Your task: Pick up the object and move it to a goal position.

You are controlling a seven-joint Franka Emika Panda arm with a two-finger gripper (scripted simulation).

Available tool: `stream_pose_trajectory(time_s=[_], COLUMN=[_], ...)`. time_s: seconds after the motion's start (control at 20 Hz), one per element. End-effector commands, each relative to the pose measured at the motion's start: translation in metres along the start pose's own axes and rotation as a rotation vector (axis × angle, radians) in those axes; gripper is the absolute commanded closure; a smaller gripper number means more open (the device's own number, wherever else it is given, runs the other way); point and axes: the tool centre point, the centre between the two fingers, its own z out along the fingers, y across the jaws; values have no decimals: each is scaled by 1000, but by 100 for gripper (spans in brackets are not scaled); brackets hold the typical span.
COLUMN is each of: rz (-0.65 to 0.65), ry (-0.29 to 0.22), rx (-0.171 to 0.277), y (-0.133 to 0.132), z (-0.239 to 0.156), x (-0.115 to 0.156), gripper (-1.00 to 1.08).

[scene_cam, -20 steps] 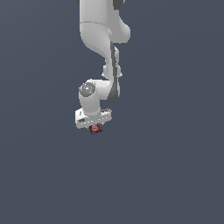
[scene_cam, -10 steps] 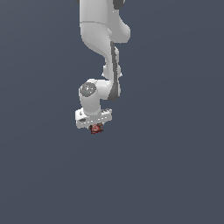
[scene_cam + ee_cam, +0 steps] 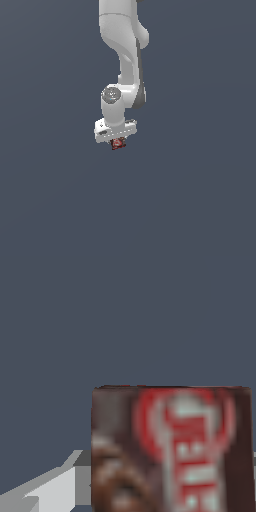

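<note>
The object point(image 3: 118, 144) is a small dark red box with whitish marks, seen just under the white hand in the exterior view. My gripper point(image 3: 117, 143) is shut on it, and the fingers are mostly hidden by the hand and the box. In the wrist view the object point(image 3: 172, 451) fills the near part of the picture, blurred, with a red ring and white letters on a brown face. One grey finger point(image 3: 45, 488) shows beside it. The box looks lifted off the ground, with plain grey-blue around it.
The white arm point(image 3: 125, 60) reaches down from the top of the exterior view. Around it lies only a flat dark grey-blue ground point(image 3: 200, 200) with no other object in sight.
The hand and the box have shifted very slightly; the grip has not changed.
</note>
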Motion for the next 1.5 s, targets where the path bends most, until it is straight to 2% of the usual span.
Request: stream_pose_trajectory(time_s=[0.0,0.65,0.9,1.2,1.45], rz=[-1,-2,-2,-2,-2], ry=[1,0,0,0,0], rx=[0,-2,-1,0,1], y=[-21,-159,-204,-236,-242], z=[-13,-101,-129,-150,-154], x=[3,28,37,45,48], gripper=[108,108,108,108,108])
